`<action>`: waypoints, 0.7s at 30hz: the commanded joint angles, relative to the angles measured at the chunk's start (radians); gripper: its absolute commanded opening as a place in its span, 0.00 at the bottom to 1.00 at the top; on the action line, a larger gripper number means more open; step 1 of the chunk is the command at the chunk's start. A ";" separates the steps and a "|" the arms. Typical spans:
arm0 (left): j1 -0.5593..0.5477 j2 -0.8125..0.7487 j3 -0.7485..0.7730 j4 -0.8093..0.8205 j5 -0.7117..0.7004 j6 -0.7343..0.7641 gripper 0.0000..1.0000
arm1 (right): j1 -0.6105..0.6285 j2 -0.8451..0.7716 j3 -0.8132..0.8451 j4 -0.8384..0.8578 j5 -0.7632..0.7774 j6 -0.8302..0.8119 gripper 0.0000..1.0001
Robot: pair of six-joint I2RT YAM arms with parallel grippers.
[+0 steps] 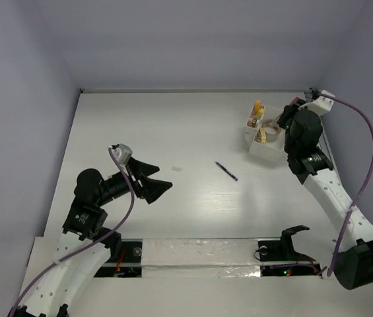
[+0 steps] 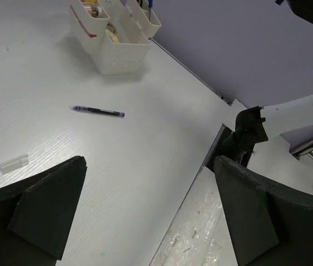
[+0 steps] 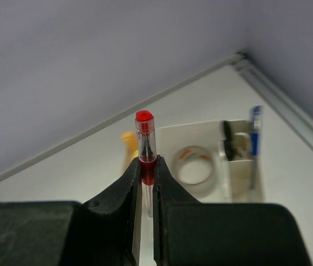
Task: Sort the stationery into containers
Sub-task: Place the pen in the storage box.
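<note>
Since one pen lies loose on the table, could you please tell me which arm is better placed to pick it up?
Left, probably. The left end effector is open and empty, facing the dark pen with nothing between them. The right end effector is shut on a red pen at the organizer.

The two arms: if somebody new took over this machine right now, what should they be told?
Left gripper: jaws wide open, empty, above the table.
Right gripper: jaws shut on a red pen, at the organizer.
Done: tape roll, blue pen and a yellow item sit in the organizer.
Left: drop the red pen in; then collect the purple pen and small clear piece lying on the table.
</note>
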 commanded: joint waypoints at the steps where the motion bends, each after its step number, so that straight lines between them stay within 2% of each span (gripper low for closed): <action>1: -0.037 -0.045 0.018 0.005 -0.042 0.022 0.99 | -0.067 0.016 -0.003 -0.023 0.149 -0.028 0.00; 5: -0.076 -0.095 0.024 -0.008 -0.058 0.025 0.99 | -0.118 0.057 -0.005 0.043 0.237 -0.115 0.00; 6: -0.102 -0.106 0.026 -0.015 -0.073 0.025 0.99 | -0.118 0.071 -0.006 0.095 0.244 -0.181 0.00; 9: -0.129 -0.138 0.029 -0.020 -0.105 0.027 0.99 | -0.150 0.160 0.032 0.097 0.284 -0.238 0.00; 18: -0.171 -0.183 0.038 -0.057 -0.174 0.033 0.99 | -0.192 0.327 0.040 0.148 0.301 -0.312 0.00; 21: -0.171 -0.183 0.038 -0.060 -0.182 0.035 0.99 | -0.192 0.340 0.017 0.168 0.272 -0.288 0.00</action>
